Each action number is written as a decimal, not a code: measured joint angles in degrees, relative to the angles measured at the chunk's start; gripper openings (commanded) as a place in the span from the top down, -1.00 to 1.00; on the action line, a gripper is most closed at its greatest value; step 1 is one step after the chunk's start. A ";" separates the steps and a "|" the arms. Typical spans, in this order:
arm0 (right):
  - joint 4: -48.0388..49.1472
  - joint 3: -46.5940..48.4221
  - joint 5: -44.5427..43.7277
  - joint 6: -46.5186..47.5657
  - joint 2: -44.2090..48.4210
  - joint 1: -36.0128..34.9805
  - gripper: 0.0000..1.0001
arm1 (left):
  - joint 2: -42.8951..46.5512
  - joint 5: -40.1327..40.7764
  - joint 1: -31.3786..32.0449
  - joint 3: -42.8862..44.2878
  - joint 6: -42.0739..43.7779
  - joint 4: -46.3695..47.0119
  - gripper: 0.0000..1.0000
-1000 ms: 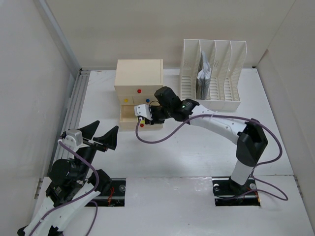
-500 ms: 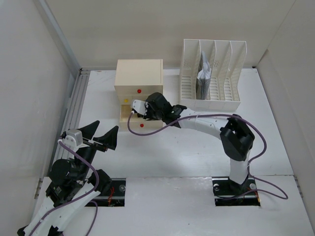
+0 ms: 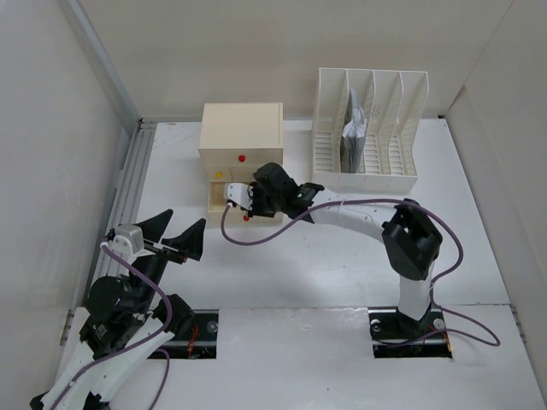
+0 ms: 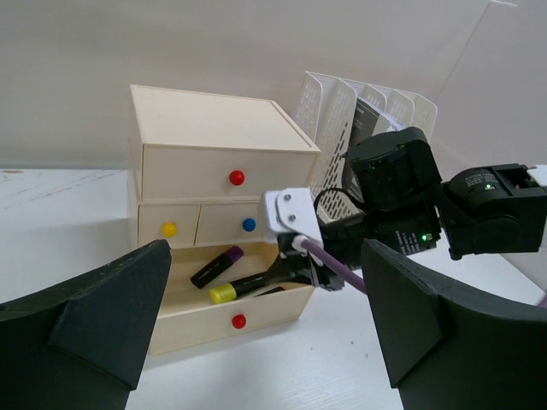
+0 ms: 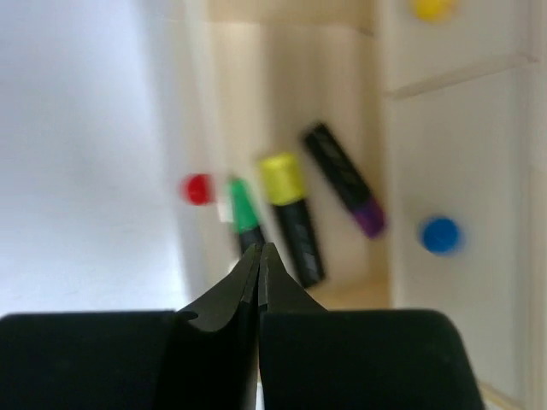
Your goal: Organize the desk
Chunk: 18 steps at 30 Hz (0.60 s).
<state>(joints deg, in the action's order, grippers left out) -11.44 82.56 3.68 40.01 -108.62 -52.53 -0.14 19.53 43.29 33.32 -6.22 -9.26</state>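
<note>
Two arms over the desk (image 3: 325, 265), which is the white top filling the floor of the top view, with its grey rail (image 3: 128, 188) on the left edge.

The right gripper (image 5: 259, 249) is at the open bottom drawer (image 4: 197, 325) of the drawer box (image 3: 242, 128). Its fingers are pressed tip to tip with nothing between them. A second ago it sat further right over the drawer, with the elbow out to the right. Now the wrist is over the drawer's left part and the elbow is pulled in and left.

Three markers lie in the drawer: green cap (image 5: 244, 213), yellow cap (image 5: 289, 213) and purple cap (image 5: 346, 179). The fingertips are just short of the green one; contact can't be told because the wrist view is blurred.

The left gripper (image 3: 175, 232) is spread wide, holds nothing, and hangs near the left front of the desk, same pose as a second ago.

The drawer is still open. The box and the file rack (image 3: 372, 128) with papers (image 3: 355, 137) are at the back and have not moved.
</note>
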 measured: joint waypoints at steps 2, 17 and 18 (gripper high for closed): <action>-3.63 0.79 6.97 1.16 -0.07 -0.04 1.00 | 0.00 0.00 0.00 0.00 0.00 0.00 -0.82; -12.96 7.56 9.57 -2.71 -9.31 -0.11 1.00 | 0.00 0.00 0.00 0.00 0.00 0.00 -0.82; -11.63 7.26 7.04 -3.85 -9.31 -0.11 1.00 | 0.00 0.00 0.00 0.00 0.00 0.00 -0.82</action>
<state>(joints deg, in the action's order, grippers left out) -23.07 89.82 10.72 36.16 -117.93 -52.64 -0.14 19.53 43.29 33.32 -6.22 -9.26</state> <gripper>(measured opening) 0.009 0.912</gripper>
